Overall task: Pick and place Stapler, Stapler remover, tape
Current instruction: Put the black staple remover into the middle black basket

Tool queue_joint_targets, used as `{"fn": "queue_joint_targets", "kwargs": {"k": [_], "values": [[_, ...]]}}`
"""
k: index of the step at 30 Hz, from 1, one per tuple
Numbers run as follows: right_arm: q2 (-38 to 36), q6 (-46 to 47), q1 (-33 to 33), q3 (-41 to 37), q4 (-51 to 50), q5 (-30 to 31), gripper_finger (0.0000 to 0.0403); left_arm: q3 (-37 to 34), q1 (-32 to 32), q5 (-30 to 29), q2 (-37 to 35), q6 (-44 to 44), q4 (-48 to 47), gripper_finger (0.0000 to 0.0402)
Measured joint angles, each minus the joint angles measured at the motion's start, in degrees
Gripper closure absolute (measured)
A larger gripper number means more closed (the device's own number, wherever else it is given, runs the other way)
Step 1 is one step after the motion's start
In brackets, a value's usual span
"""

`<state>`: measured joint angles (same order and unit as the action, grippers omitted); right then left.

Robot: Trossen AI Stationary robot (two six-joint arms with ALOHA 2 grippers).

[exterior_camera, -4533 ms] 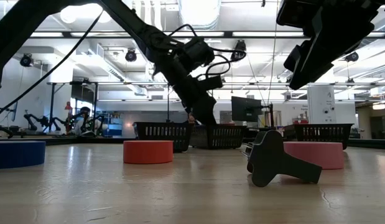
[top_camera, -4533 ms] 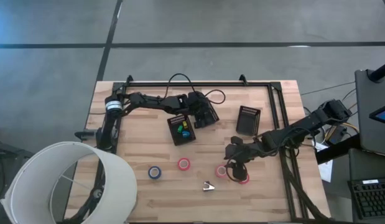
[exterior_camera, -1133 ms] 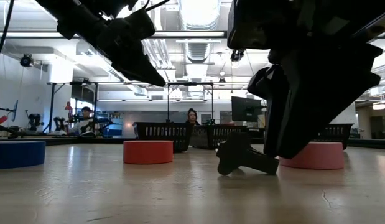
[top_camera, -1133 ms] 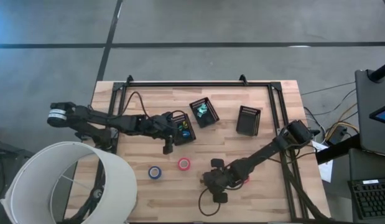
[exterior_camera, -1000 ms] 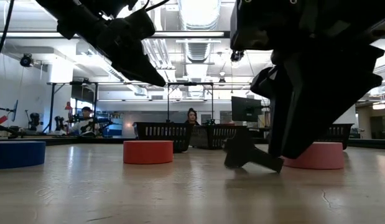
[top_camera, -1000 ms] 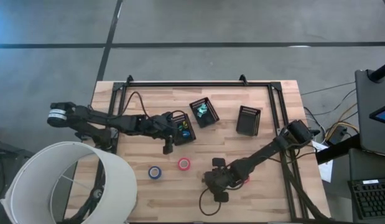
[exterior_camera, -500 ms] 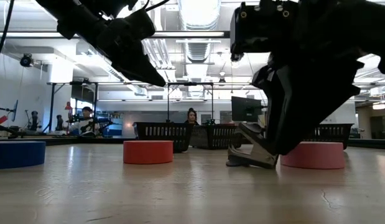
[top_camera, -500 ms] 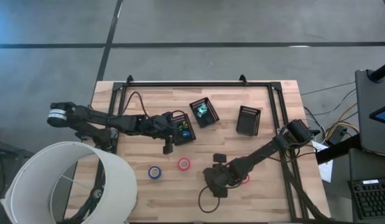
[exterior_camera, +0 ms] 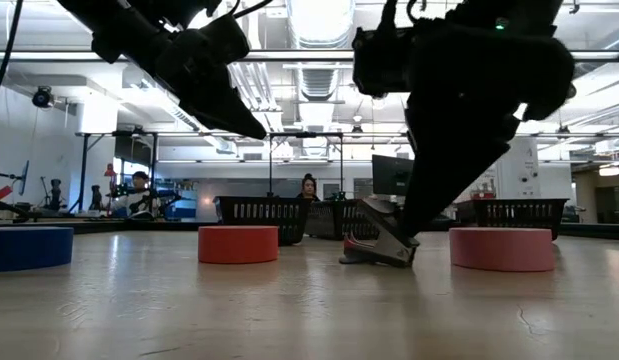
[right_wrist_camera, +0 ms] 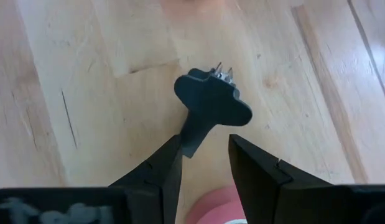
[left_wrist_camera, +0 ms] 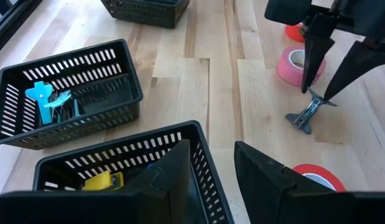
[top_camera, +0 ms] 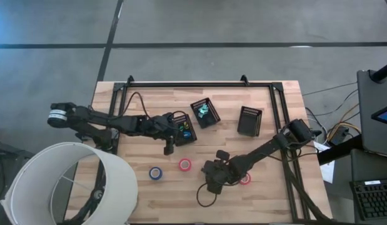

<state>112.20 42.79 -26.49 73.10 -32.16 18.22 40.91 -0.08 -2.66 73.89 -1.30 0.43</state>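
Over the front edge of the nearest black bin (top_camera: 182, 129) hangs the left gripper (top_camera: 168, 147), fingers narrowly parted, empty; right of it, low on the table's front, the right gripper (right_wrist_camera: 201, 163) straddles the staple remover (right_wrist_camera: 208, 106), its handle running lengthwise between the slightly spread fingers

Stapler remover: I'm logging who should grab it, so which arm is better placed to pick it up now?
The right. The right gripper is open and straddles the stapler remover on the table. The left gripper hovers beside a mesh bin, well away.
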Motion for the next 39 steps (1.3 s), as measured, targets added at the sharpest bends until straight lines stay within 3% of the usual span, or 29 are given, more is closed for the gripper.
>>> {"fn": "queue_joint_targets", "kwargs": {"k": [21, 39], "values": [[-0.1, 6.5, 0.5, 1.3, 0.2, 0.2, 0.0275, 0.0, 0.0, -0.1, 0.0, 0.0, 0.0, 0.0273], [3.0, 2.7, 1.9, 1.3, 1.2, 0.0, 0.0275, 0.0, 0.0, -0.2, 0.0, 0.0, 0.0, 0.0273]]}}
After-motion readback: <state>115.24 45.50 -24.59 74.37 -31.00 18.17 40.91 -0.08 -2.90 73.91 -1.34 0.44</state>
